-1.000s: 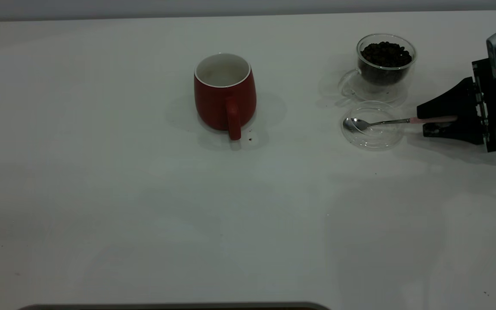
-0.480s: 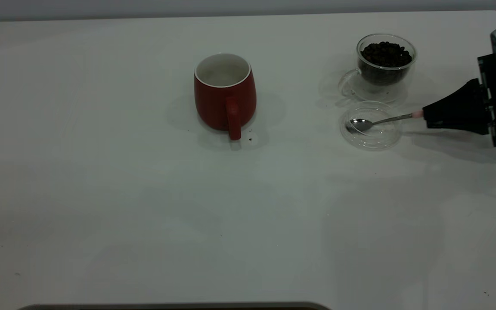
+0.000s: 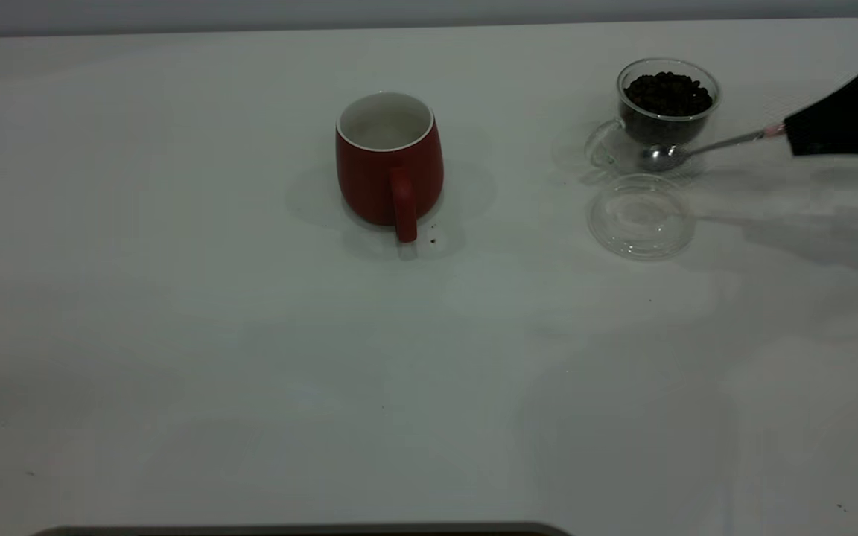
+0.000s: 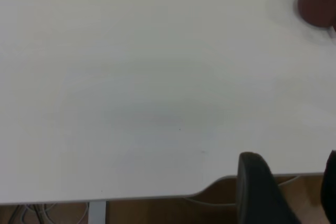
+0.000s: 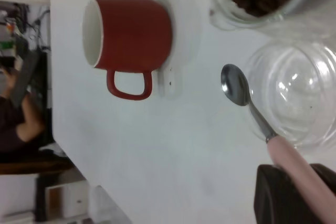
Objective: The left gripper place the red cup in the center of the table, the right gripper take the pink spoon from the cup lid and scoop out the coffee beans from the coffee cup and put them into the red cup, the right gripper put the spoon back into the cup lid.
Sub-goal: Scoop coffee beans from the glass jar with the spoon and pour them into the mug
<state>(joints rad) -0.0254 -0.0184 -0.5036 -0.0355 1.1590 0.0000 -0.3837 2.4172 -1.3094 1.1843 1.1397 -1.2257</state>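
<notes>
**Spoon up off the lid, held by the right claw**

Clamped on the pale handle of the pink spoon (image 3: 704,146) by the right gripper (image 3: 790,134), out at the right edge of the table (image 3: 250,357) near the rounded far corner. Fingers pinched together on the pink rod, seen close in the right wrist view (image 5: 296,169). Spoon tilted, metal bowl lower than the handle, lifted clear of the cup lid (image 3: 641,217). In the exterior view the bowl sits in front of the lower wall of the coffee cup (image 3: 663,112); touching the glass or not, cannot tell. Spoon bowl empty and shiny in the wrist view.

Coffee cup upright toward the far right corner, clear handle pointing toward the middle of the table, heaped with coffee beans (image 3: 667,91). Cup lid flat on the table just on the near side of the coffee cup, nothing resting in it.

Red cup (image 3: 389,160) upright around the centre of the table's width, toward the far edge, handle facing the near edge, white inside showing. A couple of dark specks (image 3: 433,240) on the table right beside the handle.

Left gripper (image 4: 286,192) back at the table's edge, well apart from everything, one corner of the red cup just in its wrist view. Dark fingers spread apart, holding nothing.
</notes>
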